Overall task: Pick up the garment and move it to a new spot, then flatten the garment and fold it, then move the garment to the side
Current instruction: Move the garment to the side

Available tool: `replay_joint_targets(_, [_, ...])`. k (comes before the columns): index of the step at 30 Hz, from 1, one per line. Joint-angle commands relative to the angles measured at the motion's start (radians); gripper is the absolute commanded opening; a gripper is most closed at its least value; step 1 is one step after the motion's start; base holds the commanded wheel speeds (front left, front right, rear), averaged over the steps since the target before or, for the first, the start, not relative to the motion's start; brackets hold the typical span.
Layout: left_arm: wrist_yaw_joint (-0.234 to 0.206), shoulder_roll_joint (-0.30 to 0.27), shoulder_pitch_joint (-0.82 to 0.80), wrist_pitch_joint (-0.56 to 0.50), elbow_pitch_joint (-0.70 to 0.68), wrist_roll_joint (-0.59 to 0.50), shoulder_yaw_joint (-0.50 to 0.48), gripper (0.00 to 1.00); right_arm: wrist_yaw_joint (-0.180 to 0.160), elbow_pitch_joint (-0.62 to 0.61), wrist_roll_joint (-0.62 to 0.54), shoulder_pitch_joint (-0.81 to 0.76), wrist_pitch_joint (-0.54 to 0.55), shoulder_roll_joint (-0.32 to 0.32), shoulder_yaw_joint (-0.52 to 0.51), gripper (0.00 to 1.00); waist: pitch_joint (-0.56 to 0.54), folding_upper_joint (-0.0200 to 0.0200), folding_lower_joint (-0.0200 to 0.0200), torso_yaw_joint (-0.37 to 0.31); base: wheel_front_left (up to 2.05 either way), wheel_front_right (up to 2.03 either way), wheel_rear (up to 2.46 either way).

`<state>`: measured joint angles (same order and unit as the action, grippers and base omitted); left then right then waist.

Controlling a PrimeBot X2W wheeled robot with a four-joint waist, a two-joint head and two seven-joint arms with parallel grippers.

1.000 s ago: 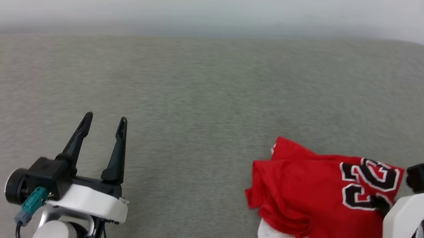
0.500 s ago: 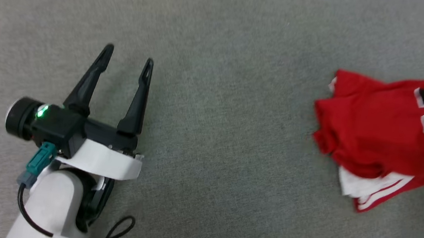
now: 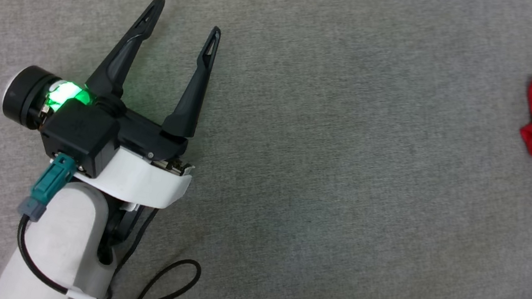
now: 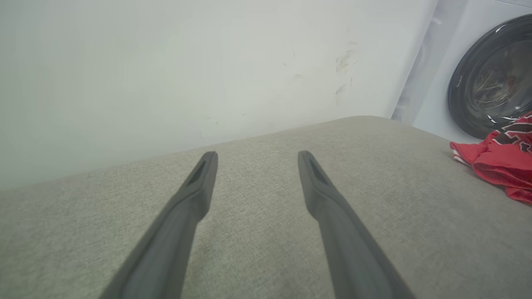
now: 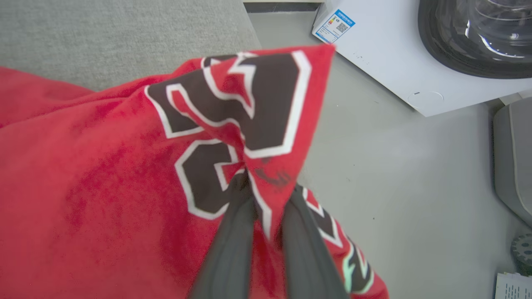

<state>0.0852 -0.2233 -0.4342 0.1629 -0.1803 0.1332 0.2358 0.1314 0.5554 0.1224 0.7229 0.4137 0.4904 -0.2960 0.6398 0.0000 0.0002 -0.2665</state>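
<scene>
The garment [image 5: 104, 166], a red jersey T-shirt with black white-outlined numerals and white sleeve cloth, lies bunched in loose layers at the right end of the grey fabric-covered counter [image 3: 346, 154]. The right gripper [image 5: 269, 187] has its jaws nearly closed, pinching a raised fold by the numerals out past the counter's right edge. Carrying seems to be the step in hand. Whether this is the first move or the last one aside, I cannot tell; no neat fold shows.

The left gripper [image 3: 188, 16] hovers over the counter's left part, jaws wide and holding nothing. A white washing machine [image 5: 386, 62] stands on the pale floor [image 5: 395, 174] off the counter's right end, close enough to snag hanging cloth. A pale wall [image 4: 166, 62] backs the counter's far edge.
</scene>
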Motion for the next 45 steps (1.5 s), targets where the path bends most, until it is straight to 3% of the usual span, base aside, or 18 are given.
replay_joint_targets(1, [0.003, -0.003, -0.013, 0.002, -0.004, -0.005, 0.003, 1.0, -0.002, 0.015, -0.016, 0.019, -0.015, -0.011, -0.011, 0.48, 0.011, 0.0, -0.0002, 0.013, 0.0, 0.0, 0.0])
replay_joint_targets(2, [0.003, -0.002, -0.016, 0.002, -0.004, -0.006, 0.006, 1.0, -0.002, 0.034, -0.031, 0.028, -0.028, -0.019, -0.028, 1.0, 0.011, 0.0, -0.0002, 0.015, 0.0, 0.0, 0.0])
replay_joint_targets(6, [0.004, 0.0, -0.019, 0.008, 0.001, -0.003, 0.016, 1.0, -0.002, 0.093, -0.107, 0.041, -0.089, -0.039, -0.103, 1.0, 0.0, 0.0, -0.0002, 0.024, 0.0, 0.0, 0.0])
replay_joint_targets(7, [0.001, 0.001, -0.007, 0.016, 0.012, 0.004, 0.018, 1.0, -0.002, 0.116, -0.17, 0.045, -0.142, -0.057, -0.172, 1.0, -0.023, 0.0, -0.0002, 0.029, 0.0, 0.0, 0.0])
replay_joint_targets(10, [-0.008, 0.006, 0.016, 0.029, 0.033, 0.013, 0.016, 1.0, -0.002, 0.117, -0.231, 0.021, -0.203, -0.081, -0.243, 1.0, -0.064, 0.0, -0.0002, 0.037, 0.0, 0.0, 0.0])
replay_joint_targets(16, [-0.035, 0.033, 0.085, 0.058, 0.081, 0.048, 0.002, 1.0, -0.002, 0.07, -0.275, -0.065, -0.342, -0.157, -0.298, 1.0, -0.176, 0.0, -0.0002, 0.057, 0.0, 0.0, 0.0])
replay_joint_targets(28, [-0.095, 0.076, 0.269, 0.088, 0.175, 0.122, -0.043, 1.0, -0.001, -0.123, -0.179, -0.352, -0.504, -0.311, -0.152, 1.0, -0.407, 0.0, -0.0002, 0.136, 0.0, 0.0, 0.0])
replay_joint_targets(37, [-0.129, 0.095, 0.389, 0.097, 0.22, 0.172, -0.095, 1.0, -0.002, -0.311, -0.142, -0.551, -0.504, -0.395, 0.004, 1.0, -0.54, 0.0, -0.0002, 0.206, 0.0, 0.0, 0.0])
replay_joint_targets(45, [-0.149, 0.078, 0.435, 0.1, 0.253, 0.174, -0.128, 1.0, -0.001, -0.464, -0.083, -0.664, -0.484, -0.418, 0.1, 1.0, -0.607, 0.0, -0.0002, 0.261, 0.0, 0.0, 0.0])
